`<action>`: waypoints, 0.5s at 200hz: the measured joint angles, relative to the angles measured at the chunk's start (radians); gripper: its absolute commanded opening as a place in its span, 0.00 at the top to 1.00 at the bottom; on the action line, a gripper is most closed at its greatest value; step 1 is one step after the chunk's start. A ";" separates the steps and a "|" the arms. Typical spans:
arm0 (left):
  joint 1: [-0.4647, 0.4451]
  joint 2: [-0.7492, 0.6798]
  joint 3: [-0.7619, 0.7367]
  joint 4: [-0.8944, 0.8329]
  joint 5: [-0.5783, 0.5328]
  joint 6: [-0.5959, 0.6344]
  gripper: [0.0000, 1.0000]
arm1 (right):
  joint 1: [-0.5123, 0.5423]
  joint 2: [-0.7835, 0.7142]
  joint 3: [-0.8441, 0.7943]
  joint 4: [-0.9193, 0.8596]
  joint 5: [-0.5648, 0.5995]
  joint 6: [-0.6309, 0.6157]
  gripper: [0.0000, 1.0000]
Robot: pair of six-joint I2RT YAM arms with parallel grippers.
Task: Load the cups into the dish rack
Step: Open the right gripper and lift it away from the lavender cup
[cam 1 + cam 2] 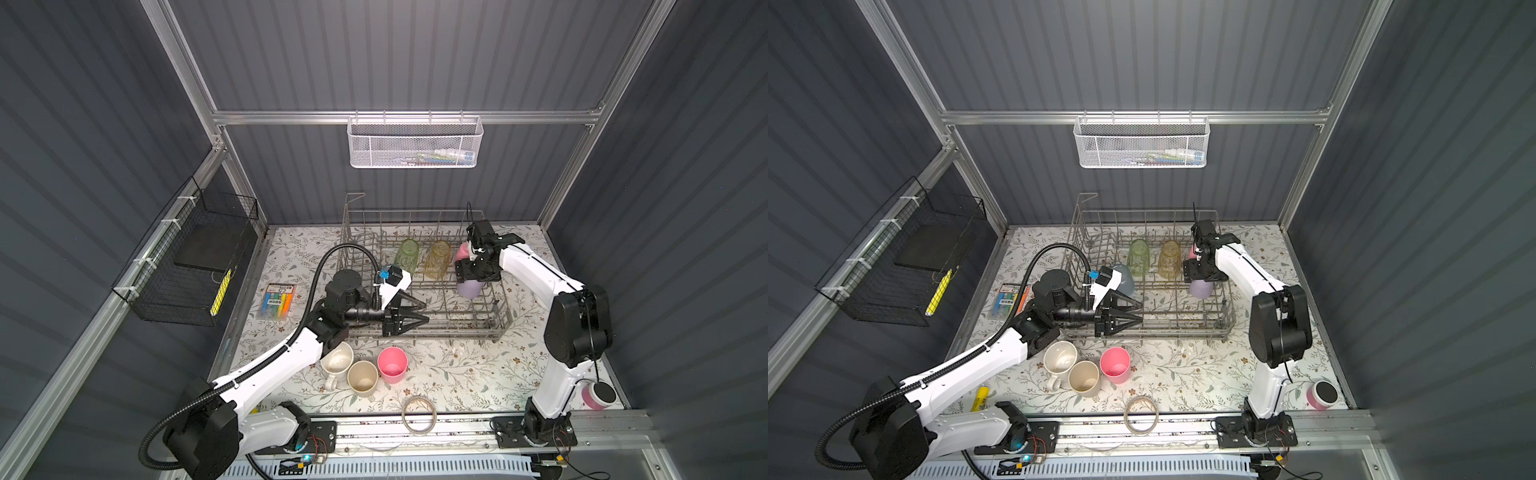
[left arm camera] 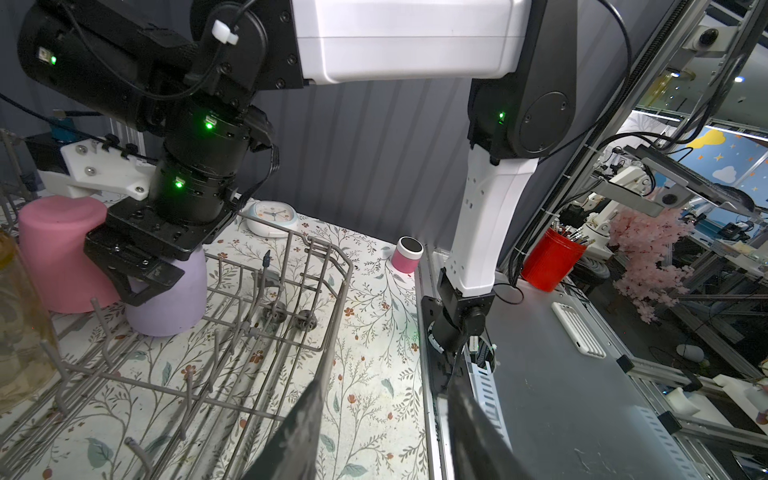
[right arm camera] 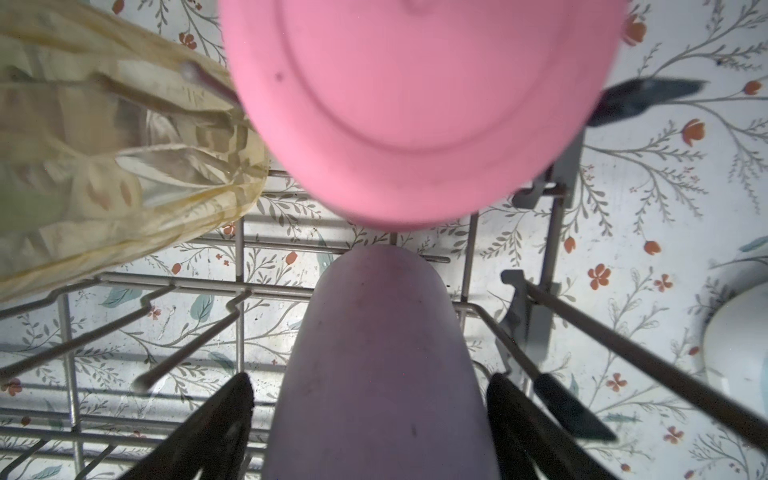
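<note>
Setting lilac cup (image 3: 374,316) in dish rack (image 3: 199,286): R gripper (image 3: 370,382) wide astride it, not gripping; L gripper (image 1: 426,312) half-open, empty. Next I lift R clear.

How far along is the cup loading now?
Done: green tumbler, amber tumbler, blue tumbler and one pink cup sit in the dish rack. In hand: the right gripper stands open around the lilac cup, inverted in the rack. Remaining: white mug, beige cup and second pink cup on the table; the left gripper is empty.
</note>
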 measured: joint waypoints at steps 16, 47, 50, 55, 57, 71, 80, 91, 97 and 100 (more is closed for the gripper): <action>0.000 0.000 0.000 -0.004 0.000 0.000 0.51 | -0.002 -0.032 -0.006 -0.003 0.011 0.000 0.11; 0.000 0.000 0.000 -0.006 0.000 0.002 0.51 | -0.012 -0.119 -0.027 -0.013 0.022 0.001 0.10; 0.000 0.000 0.000 -0.006 0.000 0.003 0.51 | -0.013 -0.128 -0.028 -0.013 0.022 0.001 0.11; 0.000 0.000 0.000 -0.006 0.000 0.003 0.51 | -0.013 -0.142 -0.031 -0.013 0.022 0.002 0.10; 0.000 0.000 0.000 -0.006 0.000 0.003 0.51 | -0.013 -0.149 -0.033 -0.013 0.022 0.002 0.10; 0.000 0.000 0.000 -0.007 0.000 0.003 0.51 | -0.013 -0.193 -0.043 -0.012 0.019 0.006 0.10; 0.000 0.000 0.000 -0.007 0.000 0.003 0.51 | -0.013 -0.222 -0.052 -0.011 0.013 0.010 0.10; 0.000 0.000 0.000 -0.009 0.000 0.003 0.51 | -0.013 -0.264 -0.064 -0.006 -0.004 0.014 0.10; 0.000 0.000 0.000 -0.011 0.000 0.003 0.51 | -0.013 -0.289 -0.074 0.000 -0.021 0.016 0.10; 0.000 0.000 0.000 -0.012 0.000 0.003 0.51 | -0.013 -0.302 -0.080 0.006 -0.030 0.017 0.10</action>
